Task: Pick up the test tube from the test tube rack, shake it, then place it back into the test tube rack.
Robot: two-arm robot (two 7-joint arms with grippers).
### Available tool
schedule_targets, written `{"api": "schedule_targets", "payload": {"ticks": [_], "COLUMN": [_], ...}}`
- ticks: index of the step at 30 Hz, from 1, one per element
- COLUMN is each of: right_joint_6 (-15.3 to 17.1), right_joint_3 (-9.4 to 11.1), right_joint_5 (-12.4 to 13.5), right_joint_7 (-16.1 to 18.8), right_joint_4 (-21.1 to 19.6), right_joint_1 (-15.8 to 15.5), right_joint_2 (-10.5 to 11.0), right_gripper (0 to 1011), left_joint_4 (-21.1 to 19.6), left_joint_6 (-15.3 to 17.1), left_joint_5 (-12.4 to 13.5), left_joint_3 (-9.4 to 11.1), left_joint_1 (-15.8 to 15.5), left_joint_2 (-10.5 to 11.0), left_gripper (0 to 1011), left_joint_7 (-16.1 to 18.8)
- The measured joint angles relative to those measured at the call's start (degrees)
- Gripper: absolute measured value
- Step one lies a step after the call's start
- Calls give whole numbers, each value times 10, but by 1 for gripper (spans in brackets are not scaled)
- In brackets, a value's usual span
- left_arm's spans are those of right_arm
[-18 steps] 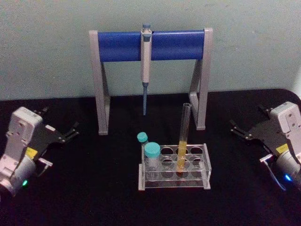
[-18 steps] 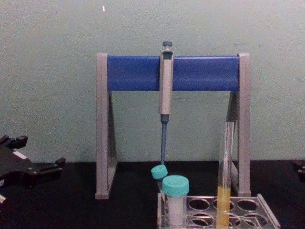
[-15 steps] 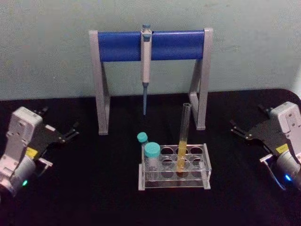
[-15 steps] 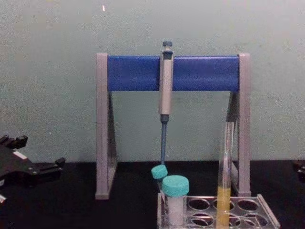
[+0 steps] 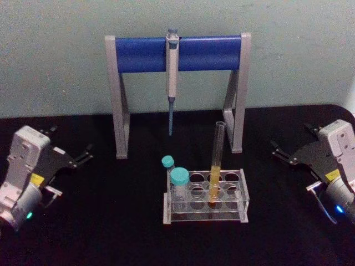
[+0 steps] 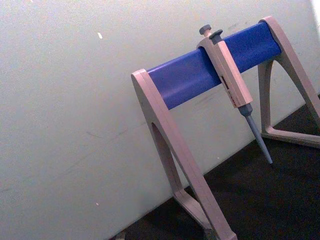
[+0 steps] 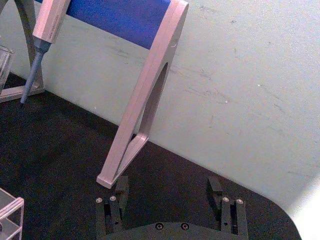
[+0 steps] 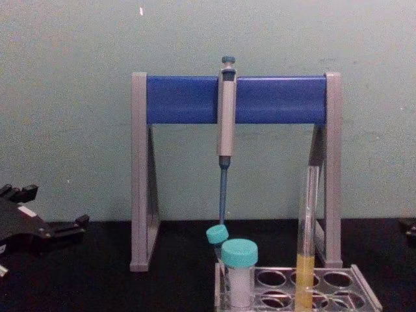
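Where the tube is: the test tube sits in a hole right of the middle of the test tube rack. Its open top pokes way above the rack and it leans just a touch.
Left gripper: the left gripper hangs over the table well off to the left, jaws apart, nothing in them.
Right gripper: the right gripper is well off to the right, jaws spread wide and empty.
Step in hand: as we read it, nothing's been picked up yet, so we're at the reach-in.
How we'd do it: we'd go with the right arm, since that side of the tube is open. We'd grab the bare glass above the yellow liquid and below the lip, squeeze gently, and pull straight along the tube's own lean so it doesn't bind in the hole.
Shake: it's uncapped, so we'd keep it upright and use small swirls.
Left-side clutter: two teal-capped tubes stand at the rack's left end, so coming from there looks cramped.
Far side: the pipette stand and its hanging pipette are behind the rack. The stand's right leg is near the tube's top, so we'd keep the lift vertical.
Open room: there's bare table between the rack and each gripper, plus the near side.
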Motion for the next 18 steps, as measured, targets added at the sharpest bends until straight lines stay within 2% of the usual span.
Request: {"api": "schedule_targets", "payload": {"ticks": [18], "right_joint_6": [0], "right_joint_3": [0], "right_joint_5": [0], "right_joint_7": [0], "right_joint_4": [0], "right_joint_1": [0], "right_joint_2": [0], "right_gripper": [1000], "left_joint_4": [0], "left_joint_6": [0], "left_joint_5": [0], "left_joint_3": [0], "left_joint_1": [0], "left_joint_2": [0], "left_gripper": [1010], "left_joint_7": [0]}}
